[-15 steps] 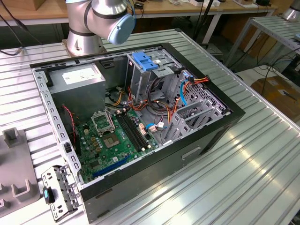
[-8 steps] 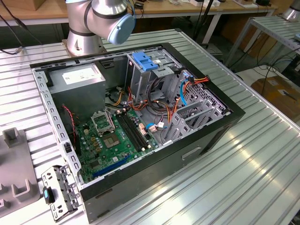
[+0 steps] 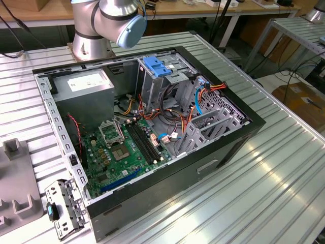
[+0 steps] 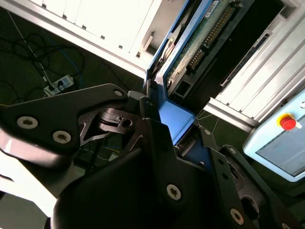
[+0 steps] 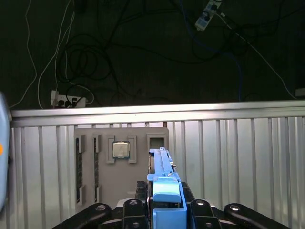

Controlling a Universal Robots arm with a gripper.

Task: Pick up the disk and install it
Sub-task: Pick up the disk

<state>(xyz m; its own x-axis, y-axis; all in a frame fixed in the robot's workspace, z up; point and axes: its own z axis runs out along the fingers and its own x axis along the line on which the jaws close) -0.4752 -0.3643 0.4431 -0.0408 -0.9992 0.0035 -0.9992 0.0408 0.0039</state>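
Note:
The disk (image 4: 202, 40) sits between my gripper's black fingers (image 4: 157, 143). In the second wrist view it shows its green circuit-board side and a blue side rail. In the first wrist view the disk (image 5: 162, 164) is seen edge-on, its blue rail rising out of the gripper (image 5: 164, 210), which is shut on it. It hangs in the air above the ribbed metal table (image 5: 238, 157), over a grey fixture tray (image 5: 121, 162). The open computer case (image 3: 147, 127) lies on the table in the exterior view, with a metal drive cage with a blue top (image 3: 157, 68) inside at the back.
The arm's base (image 3: 91, 30) stands behind the case. Inside lie the power-supply box (image 3: 84, 84), motherboard (image 3: 124, 147) and orange and blue cables (image 3: 203, 94). A grey fixture (image 3: 15, 178) and a metal bracket (image 3: 63, 208) lie on the exterior view's left. A processor chip (image 5: 120, 150) rests in the tray.

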